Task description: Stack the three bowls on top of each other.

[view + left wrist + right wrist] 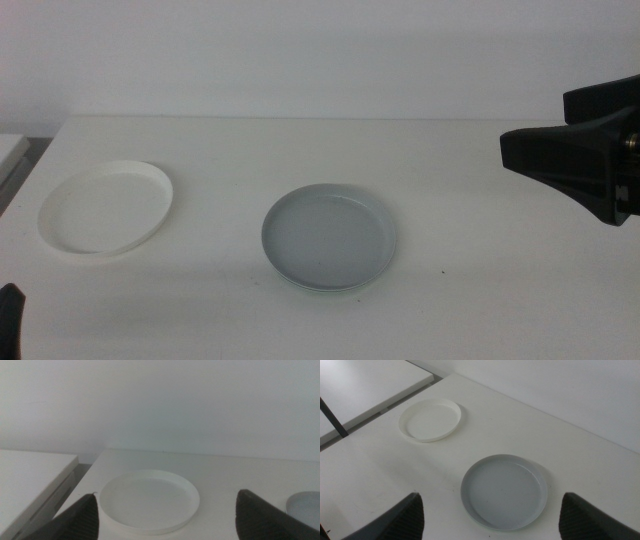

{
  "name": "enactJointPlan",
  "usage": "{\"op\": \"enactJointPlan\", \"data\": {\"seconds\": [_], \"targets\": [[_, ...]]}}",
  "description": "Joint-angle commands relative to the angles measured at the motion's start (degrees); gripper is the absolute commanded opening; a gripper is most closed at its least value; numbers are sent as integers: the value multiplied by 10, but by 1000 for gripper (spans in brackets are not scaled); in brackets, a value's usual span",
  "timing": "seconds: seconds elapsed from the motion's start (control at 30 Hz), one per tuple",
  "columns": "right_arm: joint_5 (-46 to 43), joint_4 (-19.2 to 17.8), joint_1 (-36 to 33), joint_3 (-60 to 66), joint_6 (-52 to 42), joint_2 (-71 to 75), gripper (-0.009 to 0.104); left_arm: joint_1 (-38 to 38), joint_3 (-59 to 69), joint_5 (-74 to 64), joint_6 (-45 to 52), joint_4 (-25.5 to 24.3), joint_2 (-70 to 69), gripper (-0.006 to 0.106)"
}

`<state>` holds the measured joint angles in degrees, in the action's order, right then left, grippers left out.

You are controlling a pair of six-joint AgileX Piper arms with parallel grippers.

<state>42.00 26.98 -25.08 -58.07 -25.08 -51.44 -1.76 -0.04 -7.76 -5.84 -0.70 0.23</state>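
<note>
The white bowl [106,208] sits alone at the table's left; it also shows in the left wrist view [149,499] and the right wrist view [430,420]. The grey bowl [329,236] sits mid-table, also seen in the right wrist view [504,490]. A thin pale rim [325,289] shows under its near edge, likely the mint green bowl beneath it. My right gripper [560,150] hangs open and empty above the table's right side, jaws wide apart [491,497]. My left gripper [8,315] waits open at the bottom left corner, facing the white bowl [166,497].
The white table [450,300] carries the bowls. A second white surface [10,150] stands beyond a narrow gap at the far left, also seen in the left wrist view [30,470]. A plain wall runs behind the table.
</note>
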Motion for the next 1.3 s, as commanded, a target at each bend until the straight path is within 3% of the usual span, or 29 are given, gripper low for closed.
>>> {"op": "enactJointPlan", "data": {"seconds": [0.0, 0.27, 0.37, 0.53, 0.67, 1.0, 1.2, 1.27], "targets": [[-2, 3, 5, -4, -4, 3, 93, 1, 0, 7, -1, -6, -2, 94], [-2, 3, 5, -4, -4, 3, 93, -28, -52, -47, -3, -15, 50, 94], [-1, 3, 5, -4, -4, 3, 93, -65, -192, -200, 23, 18, 197, 94], [0, 3, 5, -4, -4, 3, 93, -87, -417, -481, 104, 24, 380, 94], [0, 3, 5, -4, -4, 3, 93, -87, -530, -582, 104, 24, 502, 94], [0, 3, 5, -4, -4, 3, 93, -87, -566, -512, 77, 32, 668, 94], [0, 3, 5, -4, -4, 3, 93, -94, -570, -455, 30, -11, 746, 94], [0, 3, 5, -4, -4, 3, 93, -114, -598, -445, 38, 7, 782, 94]]}}
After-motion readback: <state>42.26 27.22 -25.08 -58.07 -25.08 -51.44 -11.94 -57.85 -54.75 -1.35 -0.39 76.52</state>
